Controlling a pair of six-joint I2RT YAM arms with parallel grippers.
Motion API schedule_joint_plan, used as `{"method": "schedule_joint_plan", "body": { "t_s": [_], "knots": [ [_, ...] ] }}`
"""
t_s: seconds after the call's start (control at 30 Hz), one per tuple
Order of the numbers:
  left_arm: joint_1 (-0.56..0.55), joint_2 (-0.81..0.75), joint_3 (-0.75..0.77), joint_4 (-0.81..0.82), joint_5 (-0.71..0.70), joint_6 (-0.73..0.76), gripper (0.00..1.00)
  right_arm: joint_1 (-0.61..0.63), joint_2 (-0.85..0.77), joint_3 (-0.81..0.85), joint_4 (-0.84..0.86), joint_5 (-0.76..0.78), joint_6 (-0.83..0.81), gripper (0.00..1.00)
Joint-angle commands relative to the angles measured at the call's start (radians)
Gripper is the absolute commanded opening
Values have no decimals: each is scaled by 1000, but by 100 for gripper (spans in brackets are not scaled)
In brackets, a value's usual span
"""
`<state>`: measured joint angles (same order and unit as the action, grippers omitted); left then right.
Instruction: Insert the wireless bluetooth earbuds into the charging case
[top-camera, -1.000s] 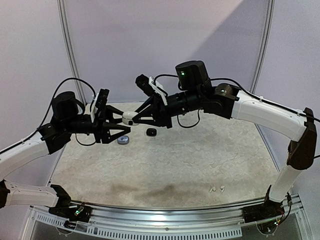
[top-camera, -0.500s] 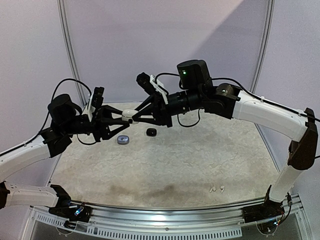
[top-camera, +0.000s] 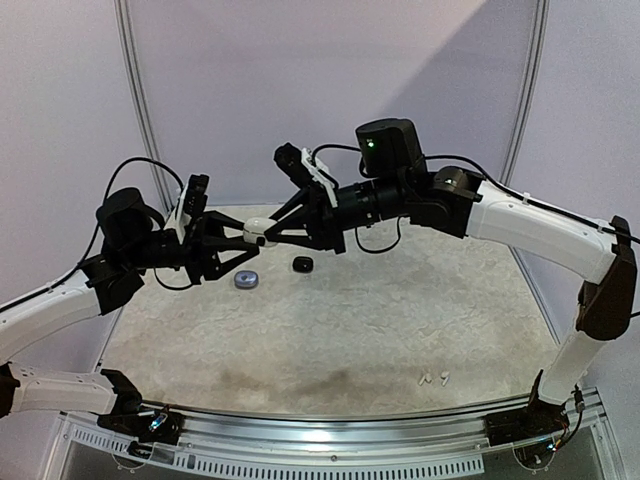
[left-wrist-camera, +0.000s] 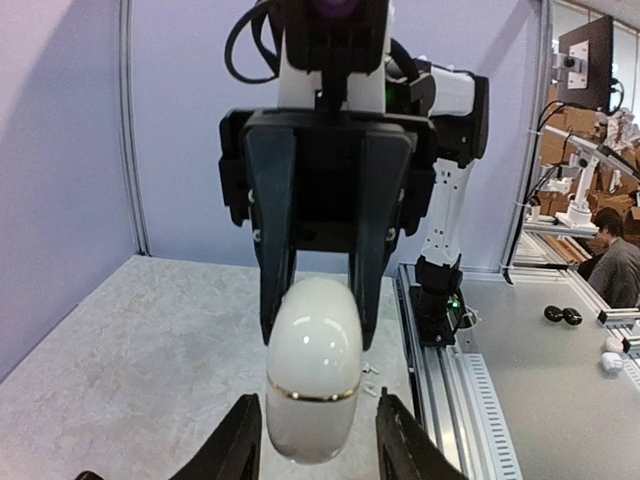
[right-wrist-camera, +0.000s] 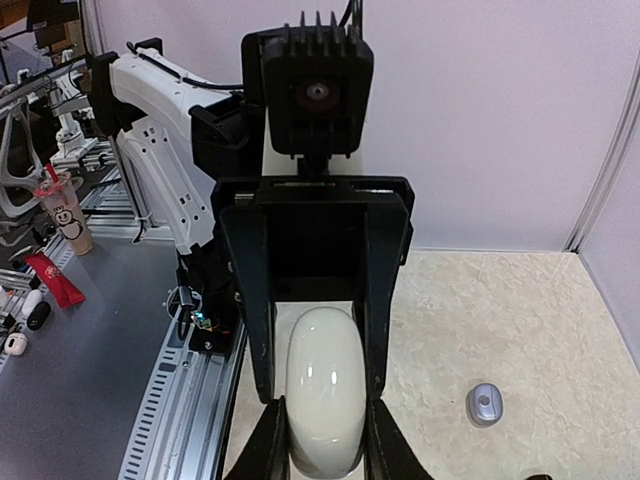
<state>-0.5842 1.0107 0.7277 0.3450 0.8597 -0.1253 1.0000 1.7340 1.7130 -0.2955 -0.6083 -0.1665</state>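
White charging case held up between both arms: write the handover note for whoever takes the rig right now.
Right gripper: jaws shut on the white charging case, mid-air.
Left gripper: jaws flank the case's other end; contact unclear.
White stemmed earbuds: on the table, near edge, right side.
Done: case lifted, closed.
To do: open it, seat the earbuds.

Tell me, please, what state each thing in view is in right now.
charging case, lid shut, held in the air between both grippers.
right gripper, shut on the charging case.
left gripper, open around the case's other end.
white earbuds, lying loose on the table, outside the case.
grey disc, lying on the table.
black object, lying on the table.
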Motion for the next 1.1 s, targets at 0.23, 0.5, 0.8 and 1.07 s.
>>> {"method": "schedule_joint_plan", "body": {
  "t_s": [0.23,0.5,0.8,1.07],
  "knots": [
    [0,16,31,-41,5,14,37,-3,-49,-6,18,-1,-19,0],
    [-14,37,51,2,8,-5,42,-4,-41,-4,26,-4,-15,0],
    [-16,39,52,-10,33,16,16,-4,-36,-6,19,4,-14,0],
    [-16,40,58,4,50,8,35,-4,-36,-1,7,23,-25,0]
  ]
}}
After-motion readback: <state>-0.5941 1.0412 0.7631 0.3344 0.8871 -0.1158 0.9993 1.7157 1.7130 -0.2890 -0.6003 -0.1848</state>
